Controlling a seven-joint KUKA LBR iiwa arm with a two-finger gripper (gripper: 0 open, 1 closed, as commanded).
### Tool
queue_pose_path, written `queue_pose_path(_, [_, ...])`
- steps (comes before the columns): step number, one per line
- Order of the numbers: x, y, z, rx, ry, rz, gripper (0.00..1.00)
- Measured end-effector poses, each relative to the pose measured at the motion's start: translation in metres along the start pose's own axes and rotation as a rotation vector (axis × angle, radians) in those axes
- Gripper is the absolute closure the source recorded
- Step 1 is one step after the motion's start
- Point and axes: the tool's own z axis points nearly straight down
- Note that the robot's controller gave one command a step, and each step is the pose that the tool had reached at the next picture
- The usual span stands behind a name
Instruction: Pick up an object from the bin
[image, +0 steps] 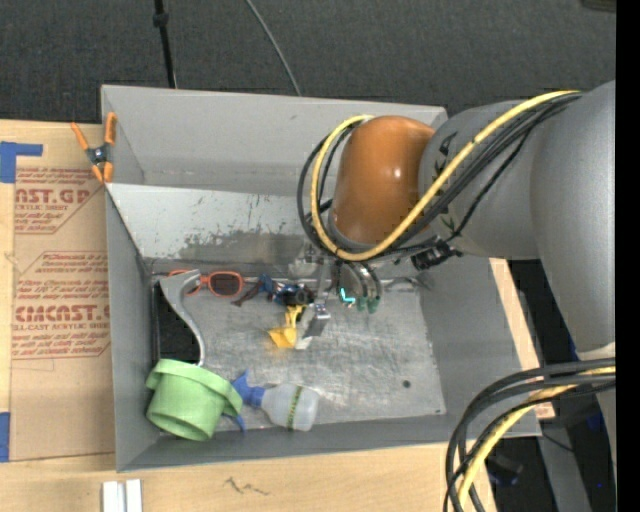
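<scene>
Bin (250, 140) contents: a yellow piece (284, 336) lies mid-floor, with the gripper (318, 316) just up-right of it, touching or nearly so; I cannot tell how wide it stands. Orange sunglasses (222, 284) lie up-left of the yellow piece, a green cup (185, 402) and clear bottle (290, 407) below it.

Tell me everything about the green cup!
The green cup looks like light green plastic, round, with a thick wide rim. It lies tipped on its side in the near left corner of the bin, by the wall. The blue end of a small bottle lies against its right side. A black thing sits just behind it.
</scene>
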Motion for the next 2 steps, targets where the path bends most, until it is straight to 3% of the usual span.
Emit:
queue_pose_path(1, [-0.001,0.000,-0.001,0.000,-0.002,0.000,0.00])
queue_pose_path(2, [-0.022,-0.001,0.054,-0.003,-0.033,-0.084,1.00])
